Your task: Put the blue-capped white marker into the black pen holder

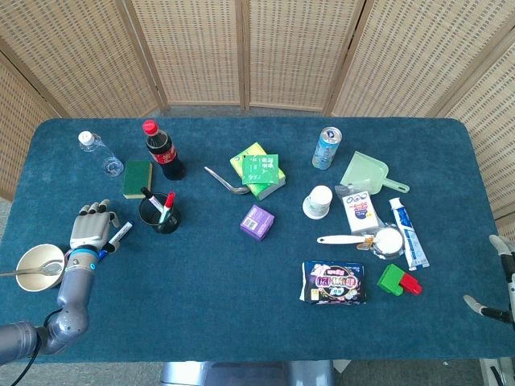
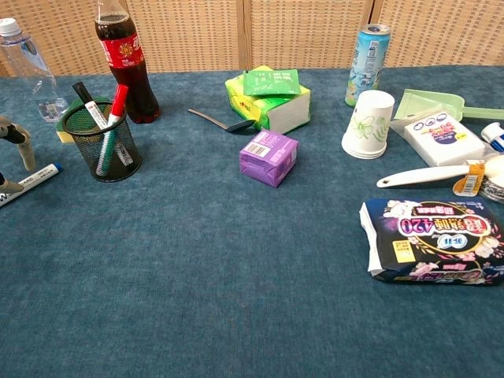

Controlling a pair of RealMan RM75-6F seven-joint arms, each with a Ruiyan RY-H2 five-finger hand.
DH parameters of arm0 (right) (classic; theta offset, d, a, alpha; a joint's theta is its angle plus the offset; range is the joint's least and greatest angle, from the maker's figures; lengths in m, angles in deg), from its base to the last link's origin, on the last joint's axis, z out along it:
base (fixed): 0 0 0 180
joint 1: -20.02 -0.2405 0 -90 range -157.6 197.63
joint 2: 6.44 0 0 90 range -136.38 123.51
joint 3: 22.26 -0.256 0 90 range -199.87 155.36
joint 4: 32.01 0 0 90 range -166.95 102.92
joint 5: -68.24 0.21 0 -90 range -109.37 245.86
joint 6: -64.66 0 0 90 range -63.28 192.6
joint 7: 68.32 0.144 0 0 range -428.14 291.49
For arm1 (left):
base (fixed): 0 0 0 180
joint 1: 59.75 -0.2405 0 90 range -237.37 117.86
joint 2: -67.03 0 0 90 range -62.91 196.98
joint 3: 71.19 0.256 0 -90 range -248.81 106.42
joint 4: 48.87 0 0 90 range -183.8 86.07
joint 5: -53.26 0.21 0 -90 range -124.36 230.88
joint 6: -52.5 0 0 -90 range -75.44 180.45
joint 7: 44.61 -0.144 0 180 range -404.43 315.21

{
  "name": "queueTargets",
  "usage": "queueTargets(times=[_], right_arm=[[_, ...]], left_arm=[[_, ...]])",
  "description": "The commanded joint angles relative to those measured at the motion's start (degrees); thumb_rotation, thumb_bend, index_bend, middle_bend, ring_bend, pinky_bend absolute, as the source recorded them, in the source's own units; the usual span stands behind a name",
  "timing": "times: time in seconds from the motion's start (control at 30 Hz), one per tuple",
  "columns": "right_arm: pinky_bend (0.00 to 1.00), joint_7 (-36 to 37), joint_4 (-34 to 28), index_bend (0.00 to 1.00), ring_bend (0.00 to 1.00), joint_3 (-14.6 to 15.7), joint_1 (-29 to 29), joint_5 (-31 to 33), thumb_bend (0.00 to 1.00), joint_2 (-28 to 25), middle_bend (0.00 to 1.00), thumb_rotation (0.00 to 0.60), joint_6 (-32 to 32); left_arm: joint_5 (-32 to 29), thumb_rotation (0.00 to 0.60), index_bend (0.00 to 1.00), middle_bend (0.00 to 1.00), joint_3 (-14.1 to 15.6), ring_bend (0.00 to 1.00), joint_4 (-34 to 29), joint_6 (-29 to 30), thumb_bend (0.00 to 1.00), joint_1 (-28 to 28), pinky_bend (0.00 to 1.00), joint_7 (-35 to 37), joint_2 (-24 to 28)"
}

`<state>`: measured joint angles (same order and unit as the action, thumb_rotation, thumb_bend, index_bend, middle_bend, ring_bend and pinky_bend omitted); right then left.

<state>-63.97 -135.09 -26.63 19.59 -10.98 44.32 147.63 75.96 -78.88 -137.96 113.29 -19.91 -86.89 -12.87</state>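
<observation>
Worktop: blue felt-like cloth. My left hand hovers over the marker, fingers apart, holding nothing. My right hand sits far off at the opposite edge; it is wide open and empty. Holder: black wire mesh, round, just right of the marker. Marker: slim white barrel lying flat, long axis diagonal, its blue cap under the hand.

We see a deep teal cloth table under everything. Beside the black mesh pen holder lies the white marker with its blue cap; red- and black-capped pens stand inside the holder. Behind the holder stands a dark cola bottle with red cap and label.
</observation>
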Motion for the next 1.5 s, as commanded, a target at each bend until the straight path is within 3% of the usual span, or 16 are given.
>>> queueTargets(times=[0.03,0.77,1.17,1.5], right_arm=[[0.00,0.2,0.1,0.07,0.00,0.0,0.0,-0.1,0.00,0.0,0.00,0.600,-0.1],[0.00,3.3,0.4,0.07,0.00,-0.1,0.5,-0.3,0.00,-0.9,0.00,0.600,0.6],[0.00,4.8,0.6,0.07,0.00,-0.1,0.7,-0.8,0.00,-1.3,0.00,0.600,0.9],[0.00,4.9,0.5,0.07,0.00,0.2,0.5,-1.2,0.00,-1.3,0.00,0.600,0.5]], left_arm=[[-0.6,0.600,0.37,0.00,0.3,0.00,-0.2,0.7,0.36,0.4,0.00,-0.8,-0.4],[-0.2,0.600,0.37,0.00,0.5,0.00,-5.2,3.2,0.36,4.5,0.00,-4.4,-5.7],[1.4,0.600,0.37,0.00,1.4,0.00,-7.4,6.3,0.36,4.2,0.00,-4.3,-5.0],[2.1,0.600,0.37,0.00,2.7,0.00,-5.4,4.8,0.36,1.7,0.00,-0.7,-3.7]])
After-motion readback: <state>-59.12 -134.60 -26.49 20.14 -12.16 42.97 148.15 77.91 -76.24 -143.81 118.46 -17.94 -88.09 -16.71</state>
